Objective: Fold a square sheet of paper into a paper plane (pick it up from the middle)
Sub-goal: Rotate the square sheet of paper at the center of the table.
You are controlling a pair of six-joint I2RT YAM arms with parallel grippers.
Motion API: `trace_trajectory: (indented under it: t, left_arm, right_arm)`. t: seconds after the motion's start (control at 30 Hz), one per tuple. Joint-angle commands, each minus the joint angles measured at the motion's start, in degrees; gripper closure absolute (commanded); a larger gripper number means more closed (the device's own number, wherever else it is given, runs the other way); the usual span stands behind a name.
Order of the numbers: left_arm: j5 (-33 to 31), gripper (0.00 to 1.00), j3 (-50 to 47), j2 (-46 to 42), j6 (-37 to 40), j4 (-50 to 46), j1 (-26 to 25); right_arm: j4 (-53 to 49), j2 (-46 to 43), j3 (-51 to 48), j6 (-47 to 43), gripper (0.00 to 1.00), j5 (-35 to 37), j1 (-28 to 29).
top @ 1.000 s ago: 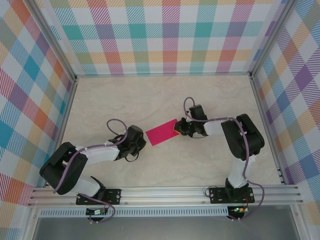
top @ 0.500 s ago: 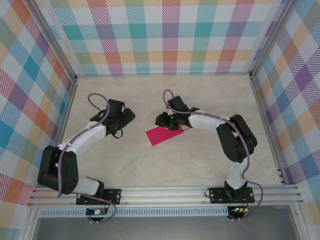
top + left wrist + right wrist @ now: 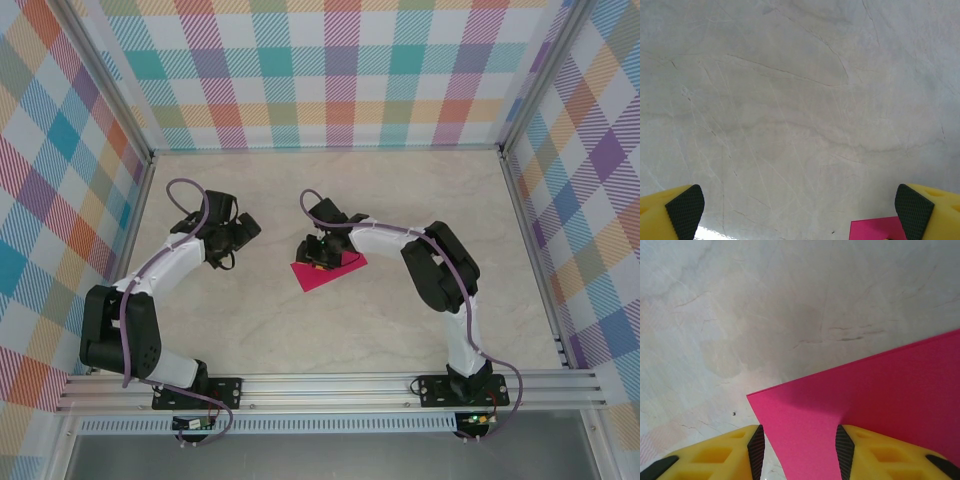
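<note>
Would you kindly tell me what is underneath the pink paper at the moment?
The pink paper lies on the pale marbled table. Whatever is directly beneath it is covered, so nothing else can be confirmed there.

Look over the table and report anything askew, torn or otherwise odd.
Nothing looks damaged. The square sheet of paper lies flat but turned at an angle to the edges of the table. No tear or crumple shows. The right gripper hangs over one corner of it, jaws parted.
</note>
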Motion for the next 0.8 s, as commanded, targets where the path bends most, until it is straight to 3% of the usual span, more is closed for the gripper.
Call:
trace_trajectory:
  t: [0.0, 0.27, 0.37, 0.47, 0.6, 0.77]
  left_arm:
    - [2.0, 0.00, 0.1, 0.5, 1.6, -1.9, 1.3]
    - [3.6, 0.00, 0.4, 0.7, 3.2, -2.0, 1.5]
    - [5.4, 0.00, -0.2, 0.9, 3.7, -1.2, 1.5]
    - [9.3, 0.00, -1.3, 1.2, 4.3, 1.4, 1.4]
    - [14.9, 0.00, -2.1, 1.8, 4.7, 3.0, 1.2]
    - [21.2, 0.00, -3.4, 2.0, 5.5, 5.2, 0.1]
  right_arm:
    - [-4.5, 0.7, -1.3, -3.8, 0.55, 0.0, 0.3]
    - [-8.9, -4.8, -9.9, -23.4, 0.58, -9.4, 0.3]
    - [-11.1, -9.6, -12.4, -28.2, 0.58, -8.5, 0.1]
    - [-9.6, -15.0, -12.8, -23.2, 0.54, -4.1, -0.9]
    - [-7.6, -19.0, -14.6, -10.1, 0.40, 7.2, -2.0]
    - [-7.1, -16.0, -14.4, -3.5, 0.36, 9.6, -4.0]
